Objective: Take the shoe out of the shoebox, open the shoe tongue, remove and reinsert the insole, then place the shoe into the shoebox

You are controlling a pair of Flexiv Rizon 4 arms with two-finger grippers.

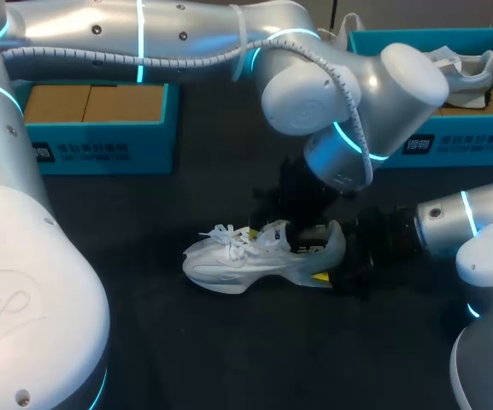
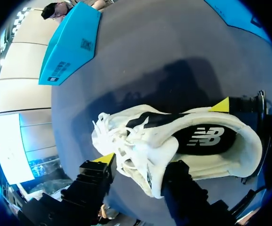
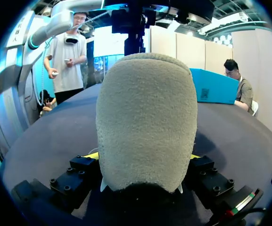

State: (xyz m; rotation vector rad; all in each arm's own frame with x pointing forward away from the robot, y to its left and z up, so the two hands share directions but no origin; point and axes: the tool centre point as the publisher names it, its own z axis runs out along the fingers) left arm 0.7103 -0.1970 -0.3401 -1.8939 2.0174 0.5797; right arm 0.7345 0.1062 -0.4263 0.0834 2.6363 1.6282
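Observation:
A white shoe (image 1: 229, 260) lies on its sole on the black table, toe toward my left side. My left arm reaches across from the back left and its gripper (image 1: 293, 229) comes down over the shoe's opening. In the left wrist view its fingers (image 2: 105, 159) are closing around the white tongue (image 2: 143, 150) just behind the laces, above the dark insole (image 2: 204, 139). From the right, my right gripper (image 1: 330, 260) is shut on the heel. In the right wrist view the grey heel (image 3: 145, 117) fills the gap between its yellow tips.
An open blue shoebox (image 1: 451, 145) stands at the back right with another shoe (image 1: 464, 68) inside. A second blue box (image 1: 101, 149) with a brown bottom stands at the back left. Bare black table lies in front of the shoe.

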